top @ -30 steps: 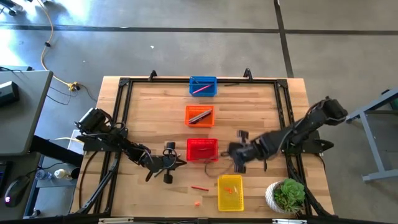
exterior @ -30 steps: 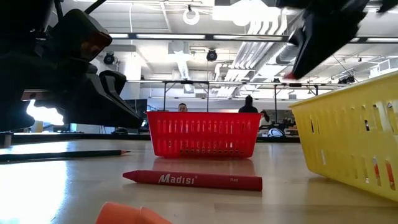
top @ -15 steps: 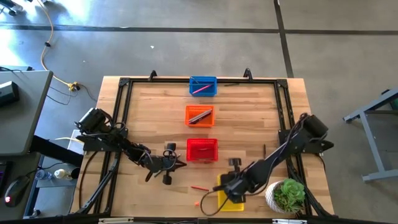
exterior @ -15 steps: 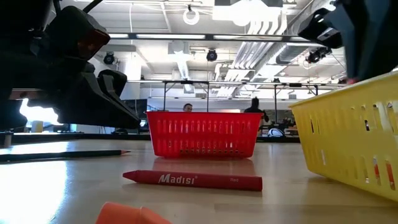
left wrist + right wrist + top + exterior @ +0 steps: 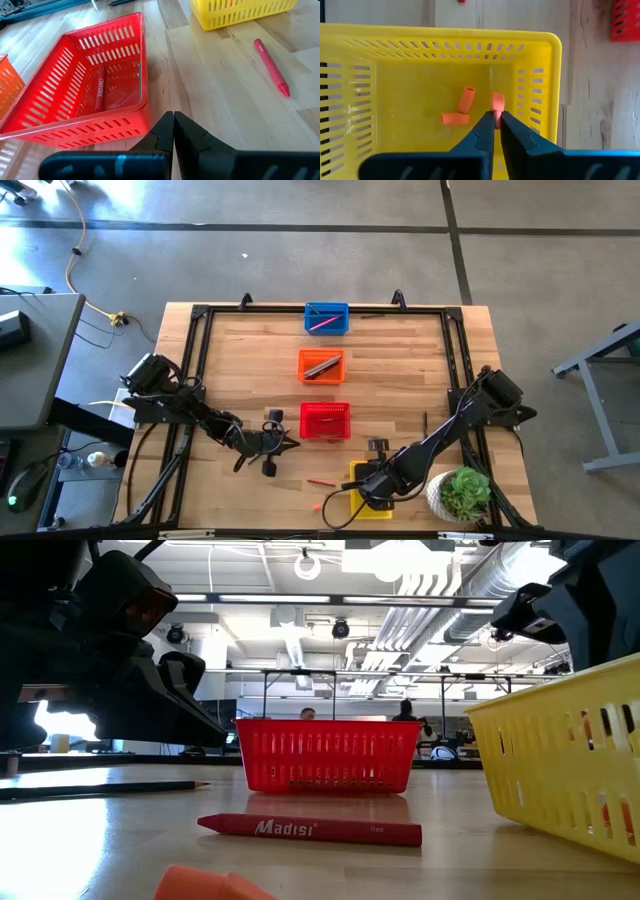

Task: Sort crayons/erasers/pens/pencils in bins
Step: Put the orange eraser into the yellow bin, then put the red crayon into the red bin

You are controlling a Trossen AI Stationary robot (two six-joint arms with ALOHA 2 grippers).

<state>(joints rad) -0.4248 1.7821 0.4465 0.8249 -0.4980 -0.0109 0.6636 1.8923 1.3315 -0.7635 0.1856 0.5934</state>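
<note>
Over the yellow bin point(image 5: 350, 50) at the worktop's point(image 5: 420, 360) near edge, the right pincer point(image 5: 496, 120) hung with its fingers pinching a small orange eraser point(image 5: 497, 102), two more erasers point(image 5: 460, 107) lying on the bin's floor. Beside the red bin point(image 5: 120, 35), which held a red crayon point(image 5: 99, 90), the left pincer point(image 5: 173, 122) rested pressed together and empty. Between the red and yellow bins a loose red crayon point(image 5: 271, 67) lay on the wood, with an orange eraser point(image 5: 317, 506) near it.

Overhead cam, tabletop cam share red bin point(image 5: 325, 421).
</note>
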